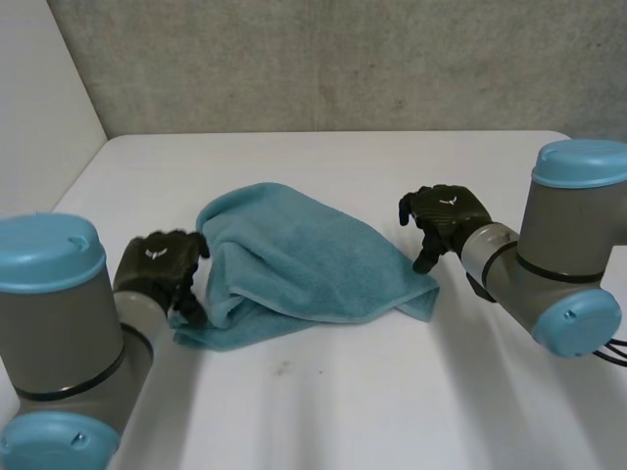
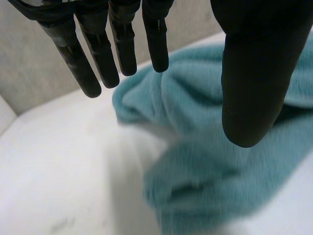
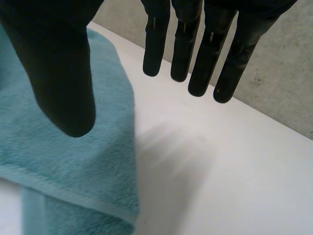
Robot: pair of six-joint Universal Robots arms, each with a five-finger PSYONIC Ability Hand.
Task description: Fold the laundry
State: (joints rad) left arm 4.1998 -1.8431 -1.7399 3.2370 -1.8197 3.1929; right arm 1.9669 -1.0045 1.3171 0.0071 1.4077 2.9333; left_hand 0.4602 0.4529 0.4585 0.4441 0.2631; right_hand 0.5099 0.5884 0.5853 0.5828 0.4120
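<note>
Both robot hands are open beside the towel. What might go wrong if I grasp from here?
The teal terry towel lies bunched in overlapping layers by the left robot hand; a pinch there may catch several layers.
The right robot hand has its fingers over the bare white table beside the towel's corner; closing there may miss the cloth.

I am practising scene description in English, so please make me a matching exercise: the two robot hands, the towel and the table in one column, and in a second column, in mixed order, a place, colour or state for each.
Column one:
1. left robot hand
2. right robot hand
3. towel
4. table

Column two:
A. white, under everything else
B. open, by the towel's flat hemmed corner
C. teal, rumpled, lying between the two robot hands
D. open, by the towel's bunched, folded-over edge

Pairs: 1-D, 2-B, 3-C, 4-A.
</note>
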